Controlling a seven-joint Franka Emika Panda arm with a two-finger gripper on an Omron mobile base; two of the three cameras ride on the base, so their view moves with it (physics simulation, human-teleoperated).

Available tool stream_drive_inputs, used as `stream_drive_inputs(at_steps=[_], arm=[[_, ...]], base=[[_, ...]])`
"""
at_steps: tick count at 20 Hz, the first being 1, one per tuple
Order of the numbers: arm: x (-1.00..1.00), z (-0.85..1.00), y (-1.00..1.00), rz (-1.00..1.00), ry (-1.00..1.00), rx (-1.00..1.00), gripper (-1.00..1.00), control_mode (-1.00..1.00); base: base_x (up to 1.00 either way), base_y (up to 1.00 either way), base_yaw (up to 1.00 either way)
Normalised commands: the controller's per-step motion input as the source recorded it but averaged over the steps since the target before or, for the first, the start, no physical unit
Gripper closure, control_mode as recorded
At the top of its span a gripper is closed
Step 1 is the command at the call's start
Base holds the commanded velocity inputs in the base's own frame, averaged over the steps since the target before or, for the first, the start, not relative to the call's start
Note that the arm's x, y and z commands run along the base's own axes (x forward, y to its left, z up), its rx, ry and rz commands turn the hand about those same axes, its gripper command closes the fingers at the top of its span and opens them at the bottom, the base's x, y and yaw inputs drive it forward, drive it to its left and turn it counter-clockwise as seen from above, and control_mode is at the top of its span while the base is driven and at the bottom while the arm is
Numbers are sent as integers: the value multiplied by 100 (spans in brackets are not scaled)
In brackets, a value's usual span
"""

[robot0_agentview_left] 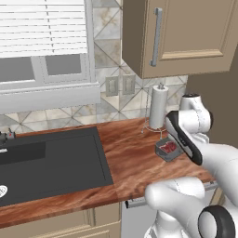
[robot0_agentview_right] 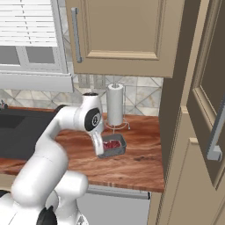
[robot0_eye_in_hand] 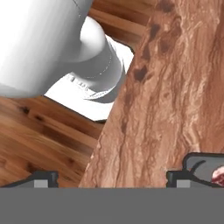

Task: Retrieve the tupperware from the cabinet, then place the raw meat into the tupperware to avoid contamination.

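The meat [robot0_agentview_right: 111, 144], a lumpy red and pink chunk, lies inside the container [robot0_agentview_right: 115, 150], a small dark grey box with low walls and rounded corners. The container sits flat on the counter [robot0_agentview_left: 130, 153], a slab with a reddish-brown, streaky wood grain, not far from its front edge. In the hand view a rounded corner of the container [robot0_eye_in_hand: 202, 162] shows at the lower right, with a bit of the red meat [robot0_eye_in_hand: 218, 175] inside it.

The gripper [robot0_eye_in_hand: 112, 178] hangs just in front of the container, its two dark fingertips spread wide apart and holding nothing; the right fingertip [robot0_eye_in_hand: 178, 178] stands at the container's near wall.

Just behind the container stands a paper towel roll [robot0_agentview_right: 115, 104], a smooth white cylinder upright on a thin wire stand. To the left, a matte black sink [robot0_agentview_left: 51, 162] is set into the counter. Above hangs a beige panelled wall cupboard [robot0_agentview_right: 127, 35] with a grey bar handle. At the right rises the tall beige cabinet [robot0_agentview_right: 193, 145], its panelled door [robot0_agentview_right: 211, 88] swung open.
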Motion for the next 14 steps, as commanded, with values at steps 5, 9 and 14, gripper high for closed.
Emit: stream_drive_inputs(at_steps=[5,9,14], arm=[[-40,16,-1,0,11,0,-100,-100],[-29,32,-1,4,1,0,-100,-100],[-26,20,5,16,0,0,-100,-100]], base=[[0,0,0],[0,0,0],[0,0,0]])
